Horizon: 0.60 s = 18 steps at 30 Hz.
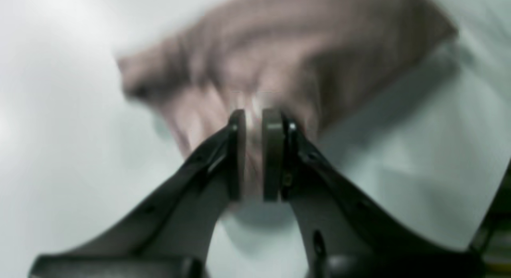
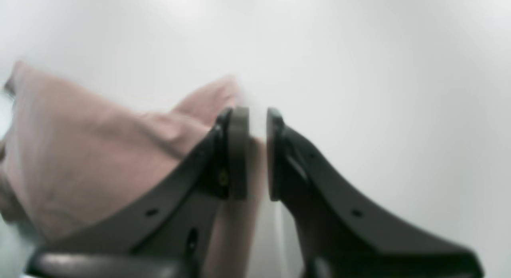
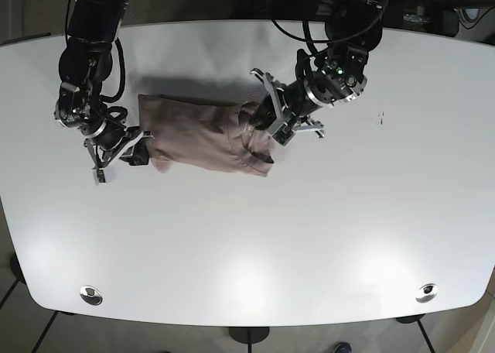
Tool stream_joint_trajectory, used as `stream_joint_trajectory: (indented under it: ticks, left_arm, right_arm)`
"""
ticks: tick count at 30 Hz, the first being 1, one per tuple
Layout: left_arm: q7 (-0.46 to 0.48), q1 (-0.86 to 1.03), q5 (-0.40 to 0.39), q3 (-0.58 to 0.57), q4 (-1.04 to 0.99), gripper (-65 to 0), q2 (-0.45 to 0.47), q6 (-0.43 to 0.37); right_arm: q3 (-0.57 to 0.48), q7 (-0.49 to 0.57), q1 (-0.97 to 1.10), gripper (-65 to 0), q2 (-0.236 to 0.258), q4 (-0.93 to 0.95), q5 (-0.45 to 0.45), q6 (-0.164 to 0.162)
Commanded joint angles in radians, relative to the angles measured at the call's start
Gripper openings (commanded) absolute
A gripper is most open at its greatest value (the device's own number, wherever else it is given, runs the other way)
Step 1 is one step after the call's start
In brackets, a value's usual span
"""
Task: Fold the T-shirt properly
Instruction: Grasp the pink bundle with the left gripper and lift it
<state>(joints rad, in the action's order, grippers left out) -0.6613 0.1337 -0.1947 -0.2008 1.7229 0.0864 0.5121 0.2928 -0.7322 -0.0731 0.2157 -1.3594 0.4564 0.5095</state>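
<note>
A pale pink T-shirt (image 3: 203,140) is seen from above, held up bunched and partly folded above the far half of a white table (image 3: 255,245), stretched between two black robot arms. The left gripper (image 3: 267,121), on the right side of the overhead view, is set at the shirt's right end, where the cloth is gathered into a raised fold. In the left wrist view, this left gripper (image 1: 254,122) is shown with its two pads drawn nearly together and a thin strip of pink fabric pinched between them; the rest of the shirt is blurred beyond the fingertips. The right gripper (image 3: 124,152), on the left side of the overhead view, is placed at the shirt's left end, close to the tabletop. In the right wrist view, the right gripper (image 2: 257,118) is seen with a narrow gap between its pads, and pink cloth is caught in that gap, the shirt spreading away to the left over the white surface.
</note>
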Motion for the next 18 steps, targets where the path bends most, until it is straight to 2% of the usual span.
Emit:
stream_joint_trajectory:
  ticks: [1,3,7,9,11,14,17,18]
  left_arm:
    - [0.031,-0.022,-0.019,-0.001,-0.054,-59.0,-0.009,0.000]
    - [0.044,-0.056,-0.019,-0.001,-0.131,-59.0,-0.012,0.000]
    - [0.105,-0.271,-0.021,-0.001,-0.407,-59.0,-0.012,0.000]
    - [0.130,-0.389,-0.021,-0.001,-0.524,-59.0,-0.012,0.000]
    - [0.156,-0.467,-0.021,-0.001,-0.614,-58.9,-0.012,0.000]
    - [0.171,-0.576,-0.021,-0.001,-0.720,-58.8,-0.012,-0.002]
    - [0.168,-0.615,-0.021,-0.001,-0.720,-58.8,-0.004,-0.002]
    - [0.166,-0.619,-0.016,-0.001,-0.699,-58.8,0.002,-0.007]
  right_arm:
    - [0.006,0.032,-0.024,-57.9,0.023,0.005,0.015,0.024]
    - [0.006,0.032,-0.014,-58.2,0.020,0.005,0.015,0.025]
    - [0.006,0.032,0.086,-58.3,0.011,-0.056,0.025,0.027]
    - [0.006,0.030,0.143,-58.3,-0.031,-0.128,0.017,0.027]
    - [0.001,0.030,0.186,-58.3,-0.051,-0.174,0.017,0.027]
    - [-0.129,0.030,0.229,-58.5,-0.069,-0.226,0.017,0.016]
    - [-0.244,0.030,0.243,-58.5,-0.085,-0.260,0.018,0.013]
    - [-0.274,0.030,0.243,-58.5,-0.100,-0.262,0.015,0.002]
